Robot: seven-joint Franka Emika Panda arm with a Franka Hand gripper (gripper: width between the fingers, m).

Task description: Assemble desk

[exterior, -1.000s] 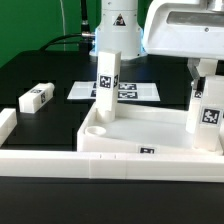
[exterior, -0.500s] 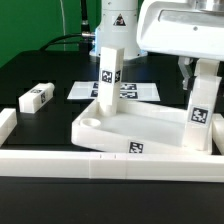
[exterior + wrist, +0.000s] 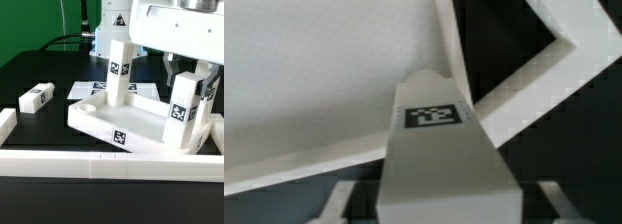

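Observation:
The white desk top (image 3: 98,124), a rimmed tray, lies turned at an angle on the black table. One tagged leg (image 3: 120,72) stands upright in its far corner. A second tagged leg (image 3: 182,110) stands in its corner on the exterior view's right. My gripper (image 3: 188,82) comes down from above, shut on the upper end of that leg. In the wrist view the leg (image 3: 446,150) runs between my fingers (image 3: 342,203) down onto the tray floor (image 3: 313,80). A loose leg (image 3: 36,96) lies on the table at the exterior view's left.
A long white rail (image 3: 100,162) runs along the front, and a short rail piece (image 3: 6,122) stands at the exterior view's left. The marker board (image 3: 84,91) lies behind the desk top, partly covered by it. The robot base (image 3: 115,25) stands at the back.
The desk top has swung round on the table together with its standing legs. Its near corner now points toward the front rail. My gripper turned with the leg on the exterior view's right.

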